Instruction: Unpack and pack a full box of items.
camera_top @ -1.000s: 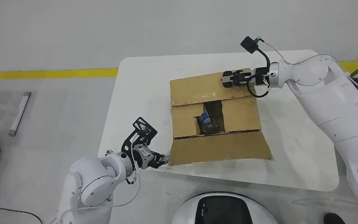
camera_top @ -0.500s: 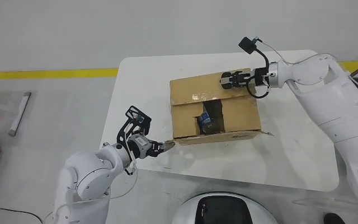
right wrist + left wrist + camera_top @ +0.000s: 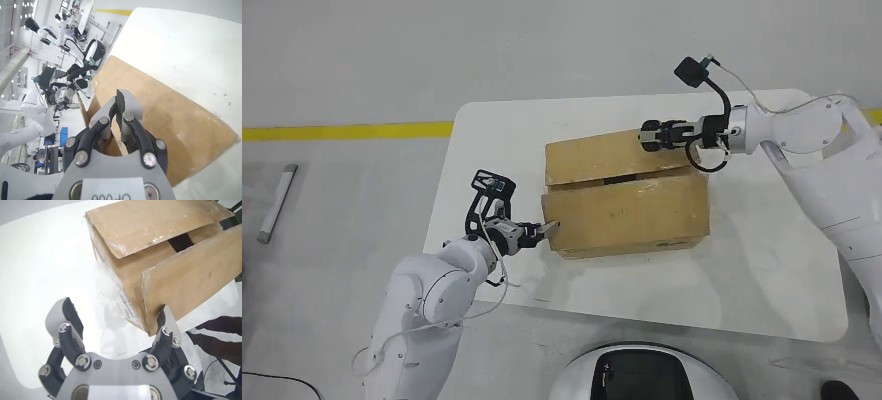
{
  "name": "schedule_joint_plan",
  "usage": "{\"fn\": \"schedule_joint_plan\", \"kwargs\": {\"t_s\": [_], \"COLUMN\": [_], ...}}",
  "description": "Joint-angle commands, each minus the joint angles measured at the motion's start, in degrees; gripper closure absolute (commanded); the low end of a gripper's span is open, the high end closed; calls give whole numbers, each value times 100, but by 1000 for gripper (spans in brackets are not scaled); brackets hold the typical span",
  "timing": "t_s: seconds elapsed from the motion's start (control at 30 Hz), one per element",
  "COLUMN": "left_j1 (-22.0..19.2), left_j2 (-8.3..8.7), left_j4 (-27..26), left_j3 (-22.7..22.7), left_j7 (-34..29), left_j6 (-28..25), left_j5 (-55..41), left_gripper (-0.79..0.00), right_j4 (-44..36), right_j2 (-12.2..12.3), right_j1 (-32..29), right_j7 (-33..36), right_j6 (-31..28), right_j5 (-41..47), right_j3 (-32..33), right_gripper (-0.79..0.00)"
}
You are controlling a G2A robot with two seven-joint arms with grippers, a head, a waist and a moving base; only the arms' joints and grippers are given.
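Note:
A brown cardboard box (image 3: 627, 210) sits mid-table with its two long flaps folded almost flat. A thin dark gap (image 3: 617, 180) is left between them, and the contents are hidden. My left gripper (image 3: 542, 232) is open at the box's left end. One fingertip (image 3: 164, 317) touches the corner of the near flap (image 3: 189, 281); the other finger (image 3: 70, 313) hangs free over the table. My right gripper (image 3: 652, 135) is shut, its pads (image 3: 119, 106) together with nothing seen between them, just over the far flap (image 3: 170, 106) near the box's back edge.
The white table (image 3: 502, 150) has bare room left of the box and a wide strip to its right and front. Its front-left rounded edge lies close behind my left gripper. A yellow floor line (image 3: 342, 130) runs beyond the table.
The near flap, which stuck out from the box's front, has swung up and over the box, covering the items. My left gripper followed it up to the box's corner. The right gripper barely shifted.

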Motion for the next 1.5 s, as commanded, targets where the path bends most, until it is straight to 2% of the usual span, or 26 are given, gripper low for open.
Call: {"fn": "schedule_joint_plan", "kwargs": {"t_s": [0.0, 0.4, 1.0, 1.23, 1.47], "left_j1": [-29, -60, -43, -1, 271], "left_j2": [-4, -7, 13, 44, 91], "left_j4": [58, 233, 235, 35, -205], "left_j3": [63, 230, 216, -13, -343], "left_j7": [-7, 72, 110, 297, 581], "left_j6": [70, 84, 65, 41, 86], "left_j5": [79, 276, 458, 654, 1010], "left_gripper": [-785, -785, -785, -785, -785], "right_j4": [-109, -597, -547, -507, -482], "right_j2": [9, 33, -10, -31, -44], "right_j1": [-88, -494, -654, -669, -673], "right_j7": [-37, 39, -53, -107, -100], "right_j6": [52, 313, 435, 444, 432], "right_j5": [27, 153, 82, 107, 133], "right_j3": [16, -61, -285, -334, -357], "right_gripper": [0, 0, 0, 0, 0]}}
